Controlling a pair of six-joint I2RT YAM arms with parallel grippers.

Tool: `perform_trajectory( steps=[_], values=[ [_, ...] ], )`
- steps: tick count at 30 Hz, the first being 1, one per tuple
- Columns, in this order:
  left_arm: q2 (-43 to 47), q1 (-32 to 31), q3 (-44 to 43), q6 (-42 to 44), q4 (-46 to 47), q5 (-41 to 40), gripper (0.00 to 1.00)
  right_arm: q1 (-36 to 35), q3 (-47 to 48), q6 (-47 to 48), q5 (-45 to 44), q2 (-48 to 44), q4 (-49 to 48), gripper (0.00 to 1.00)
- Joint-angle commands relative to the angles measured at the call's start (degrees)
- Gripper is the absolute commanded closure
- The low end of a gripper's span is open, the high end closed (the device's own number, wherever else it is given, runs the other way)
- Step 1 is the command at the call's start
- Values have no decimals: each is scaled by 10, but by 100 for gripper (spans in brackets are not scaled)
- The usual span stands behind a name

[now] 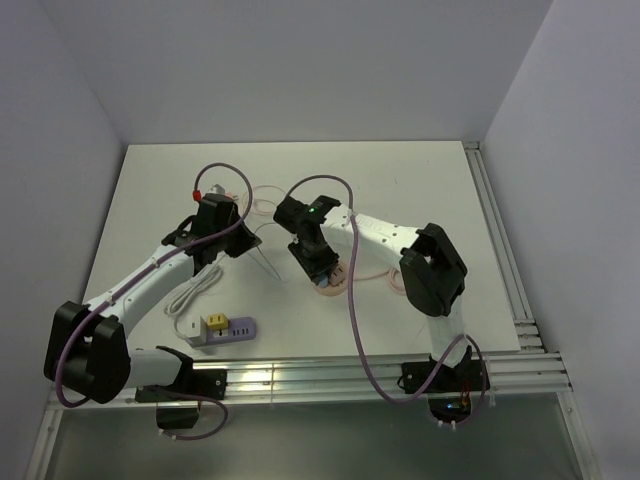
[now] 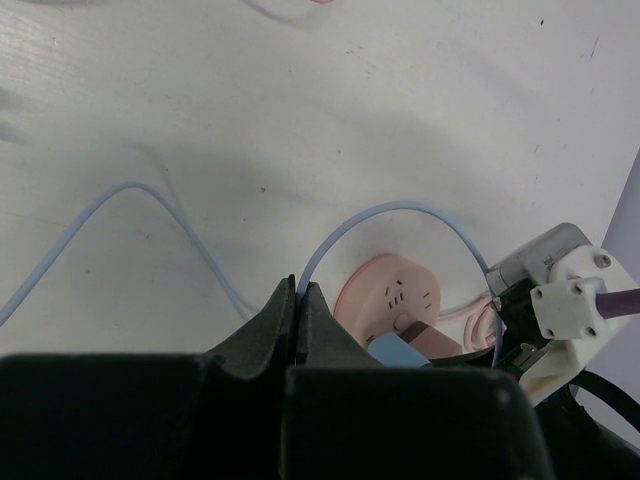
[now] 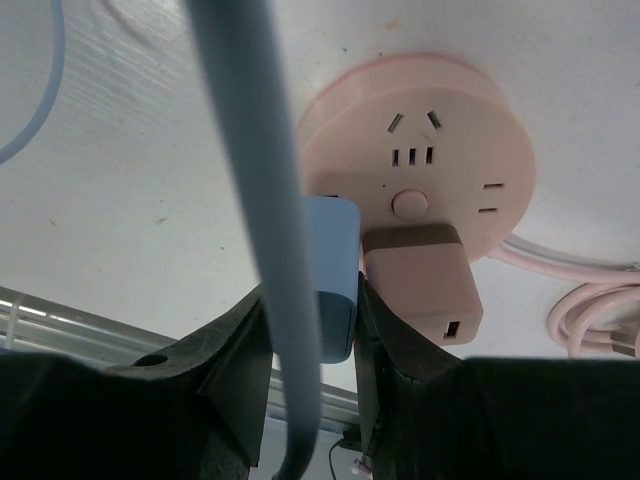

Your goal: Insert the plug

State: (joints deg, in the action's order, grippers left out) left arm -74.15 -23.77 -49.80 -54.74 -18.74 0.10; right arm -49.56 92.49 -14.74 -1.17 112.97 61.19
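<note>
Top view: my left gripper [image 1: 243, 240] hovering left of round pink plastic socket hub [image 1: 337, 285]; my right gripper [image 1: 322, 265] reaching over it.
Left wrist: jaws pressing fully together, pinching thin pale-blue cable [image 2: 400, 207].
Right wrist: jaws standing slightly apart, clamping blue rectangular plug [image 3: 335, 255] at hub's edge.

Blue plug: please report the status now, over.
Left fingers shut on blue cable. Right fingers shut on blue plug, at pink socket edge, seating unclear. Tan adapter plugged in close beside.
</note>
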Motion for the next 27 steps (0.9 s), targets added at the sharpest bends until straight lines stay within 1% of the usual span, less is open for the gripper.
perform_trajectory(
  steps=[1, 10, 17, 21, 24, 27],
  values=[
    [-3, 0, 3, 0, 16, -6, 100, 4, 25, -10, -23, 9, 3, 100],
    [-4, 0, 1, 6, 16, -6, 100, 3, 29, -14, -45, 24, 10, 100],
    [1, 0, 10, 8, 20, -6, 100, 2, 14, -7, -60, 47, -6, 100],
    [-4, 2, 14, 9, 19, -6, 100, 0, -17, -25, -66, 59, -24, 100],
    [-6, 2, 15, 10, 20, -6, 100, 0, -66, -29, -37, 49, -82, 100],
    [-5, 2, 12, 11, 18, -6, 100, 3, -94, -35, -16, 66, -109, 100]
  ],
)
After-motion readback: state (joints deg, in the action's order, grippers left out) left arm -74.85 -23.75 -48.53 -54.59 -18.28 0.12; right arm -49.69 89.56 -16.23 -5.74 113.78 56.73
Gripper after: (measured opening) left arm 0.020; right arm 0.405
